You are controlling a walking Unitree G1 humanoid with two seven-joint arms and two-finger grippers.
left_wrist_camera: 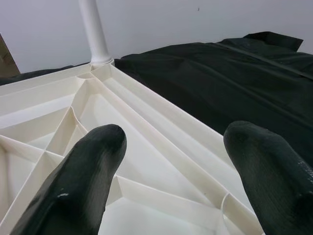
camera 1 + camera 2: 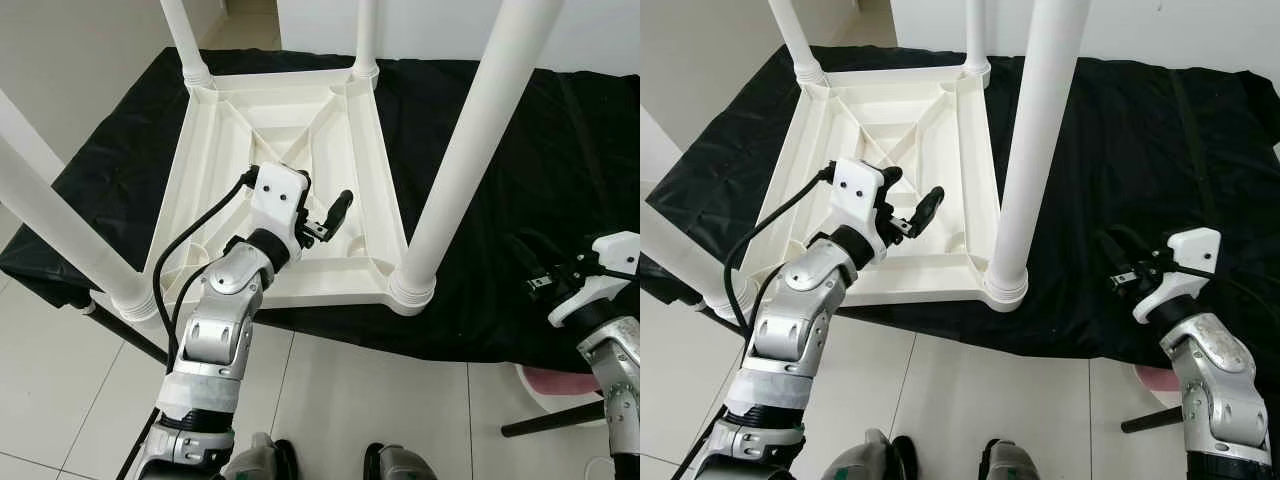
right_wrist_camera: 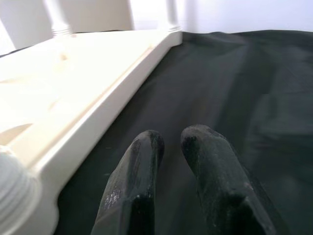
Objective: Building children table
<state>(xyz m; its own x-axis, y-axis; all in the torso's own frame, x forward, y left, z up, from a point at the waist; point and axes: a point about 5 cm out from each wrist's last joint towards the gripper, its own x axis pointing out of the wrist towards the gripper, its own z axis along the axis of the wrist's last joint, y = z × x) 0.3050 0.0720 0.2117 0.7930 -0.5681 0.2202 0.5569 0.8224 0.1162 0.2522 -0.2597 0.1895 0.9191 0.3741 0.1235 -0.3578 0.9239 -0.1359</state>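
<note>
The white children table [image 2: 290, 150] lies upside down on the black cloth [image 2: 540, 150], legs up. My left hand [image 2: 328, 218] hovers spread inside its near rim. My right hand [image 2: 1120, 262], fingers nearly pressed together, hangs over bare cloth, well apart.

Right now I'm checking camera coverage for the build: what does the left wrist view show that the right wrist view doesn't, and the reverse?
Left wrist view: the left gripper, fingers spread wide, over the ribbed underside of the upturned white table, with one screwed-in leg at the far corner.

Right wrist view: the right gripper, fingers almost together and empty, over the black cloth, looking at the table's outer edge and a threaded leg collar.

Both: table and cloth.
</note>
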